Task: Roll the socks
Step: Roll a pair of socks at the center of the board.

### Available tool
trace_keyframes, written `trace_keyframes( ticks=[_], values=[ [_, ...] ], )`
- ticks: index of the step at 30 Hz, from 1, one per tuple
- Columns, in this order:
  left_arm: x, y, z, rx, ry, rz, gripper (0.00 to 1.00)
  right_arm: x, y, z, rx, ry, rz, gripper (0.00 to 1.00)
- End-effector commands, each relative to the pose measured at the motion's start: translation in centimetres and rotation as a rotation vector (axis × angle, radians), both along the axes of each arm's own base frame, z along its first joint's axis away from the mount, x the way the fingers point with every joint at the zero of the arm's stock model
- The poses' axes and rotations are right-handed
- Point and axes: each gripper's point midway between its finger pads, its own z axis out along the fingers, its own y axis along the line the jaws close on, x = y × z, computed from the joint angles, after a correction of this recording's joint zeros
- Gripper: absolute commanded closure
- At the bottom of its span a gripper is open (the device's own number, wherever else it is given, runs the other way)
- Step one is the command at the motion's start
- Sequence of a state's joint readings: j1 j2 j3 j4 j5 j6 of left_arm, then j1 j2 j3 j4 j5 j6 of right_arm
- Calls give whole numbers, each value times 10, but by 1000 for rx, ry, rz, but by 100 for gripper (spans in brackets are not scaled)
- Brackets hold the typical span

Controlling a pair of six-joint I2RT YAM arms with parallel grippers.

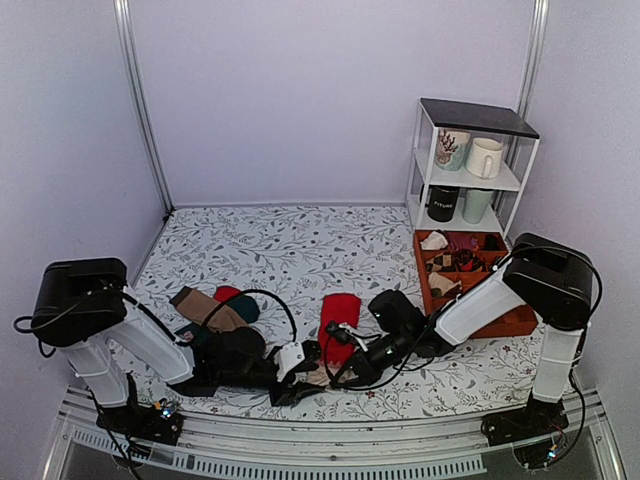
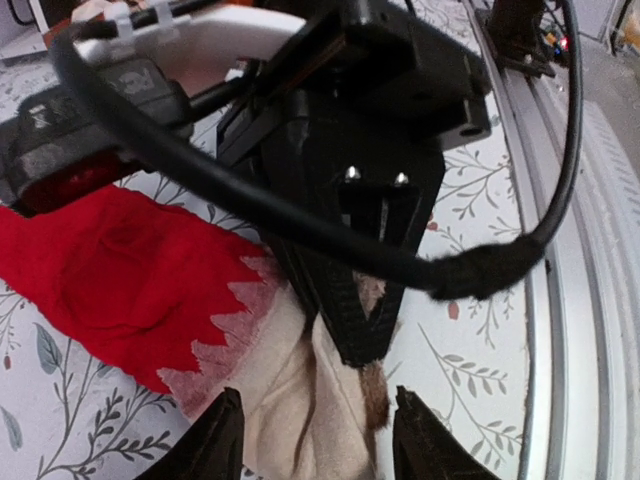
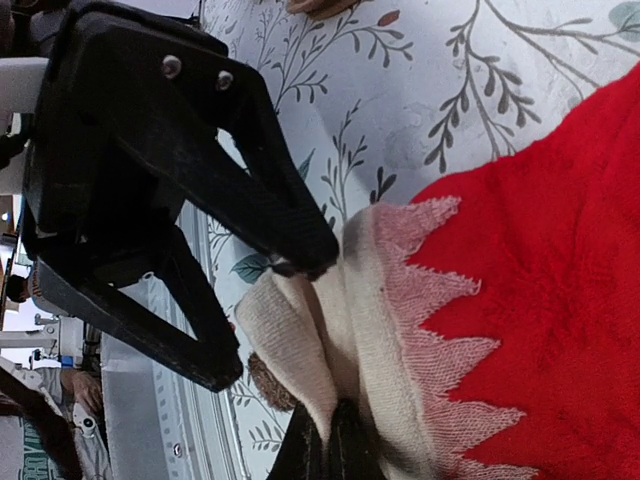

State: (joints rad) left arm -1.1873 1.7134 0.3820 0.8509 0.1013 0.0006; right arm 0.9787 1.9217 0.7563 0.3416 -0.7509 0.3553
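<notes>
A tan-brown sock (image 1: 203,305) and a dark teal sock (image 1: 245,309) are laid side by side on the floral-patterned table (image 1: 300,245). At far right, four mugs (image 1: 485,157) are kept on a white-framed shelf (image 1: 478,117), behind a brown compartment tray (image 1: 512,322).

Even, soft light; wrist closeups (foreground) perhaps blurred.

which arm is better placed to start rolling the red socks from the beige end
Right. The right gripper is shut on the beige end of the socks, so it could probably start folding it over. The left gripper is open, a finger on either side of that end, gripping nothing.
</notes>
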Motion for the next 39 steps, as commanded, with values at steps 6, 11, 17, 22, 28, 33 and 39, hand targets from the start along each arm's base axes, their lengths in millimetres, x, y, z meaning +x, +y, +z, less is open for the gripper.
trace_keyframes(
  ticks=[6,11,17,22,28,33,39],
  values=[
    [-9,-5,-19,41,3,-44,54,-22,-47,-59,-261,178,-34,100],
    [-13,-4,-29,61,23,-47,63,-22,-48,-60,-265,193,-30,100],
    [-17,-5,-30,54,51,-59,100,-22,-48,-60,-266,193,-24,97],
    [-15,-1,-37,66,186,-11,100,-12,-41,-46,-220,109,-23,81],
    [-23,12,-62,169,373,47,100,29,-30,20,22,-360,-64,61],
    [-28,27,-78,213,459,84,100,25,-34,40,118,-816,31,54],
    [-37,39,-89,239,522,98,100,4,-17,33,93,-1034,162,54]
  ],
)
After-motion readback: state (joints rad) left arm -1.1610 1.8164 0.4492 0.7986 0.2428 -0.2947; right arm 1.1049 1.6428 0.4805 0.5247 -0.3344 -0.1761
